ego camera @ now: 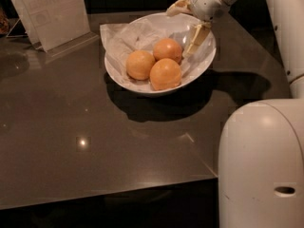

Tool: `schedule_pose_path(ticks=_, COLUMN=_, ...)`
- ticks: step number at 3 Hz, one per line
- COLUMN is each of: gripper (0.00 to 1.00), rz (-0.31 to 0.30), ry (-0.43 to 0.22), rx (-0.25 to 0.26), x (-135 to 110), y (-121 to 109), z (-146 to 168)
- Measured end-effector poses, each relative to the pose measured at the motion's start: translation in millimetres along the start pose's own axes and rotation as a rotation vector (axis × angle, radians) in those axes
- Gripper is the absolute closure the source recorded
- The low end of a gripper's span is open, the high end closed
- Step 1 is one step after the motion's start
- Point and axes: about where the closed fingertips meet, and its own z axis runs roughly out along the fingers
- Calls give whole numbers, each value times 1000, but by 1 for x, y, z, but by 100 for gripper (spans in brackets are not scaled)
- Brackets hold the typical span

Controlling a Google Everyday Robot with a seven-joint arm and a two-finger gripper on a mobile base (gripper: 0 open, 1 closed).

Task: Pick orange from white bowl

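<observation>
The white bowl [205,61] stands on the dark table, lined with crinkled white paper. Three oranges lie in it: a deep orange one at the back [167,49], a deep orange one at the front [165,74], and a paler one at the left [140,64]. My gripper [188,22] hangs over the bowl's back right part, just right of the back orange and not touching it. It is open and empty. One finger [177,6] is above the far rim and the other finger [197,36] reaches down inside the bowl.
A clear stand with a paper sign [50,13] stands at the back left of the dark table [71,127]. My white body [261,165] fills the lower right. The table's front edge runs along the bottom.
</observation>
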Motion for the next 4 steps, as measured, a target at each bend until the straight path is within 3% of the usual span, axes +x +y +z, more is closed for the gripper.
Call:
schedule_pose_path(ticks=2, gripper=9, rz=-27, ry=-73, rx=-54, x=0, y=3, z=35)
schedule_pose_path(ticks=4, gripper=5, rz=-63, ry=-98, rx=-76, x=3, y=4, z=49)
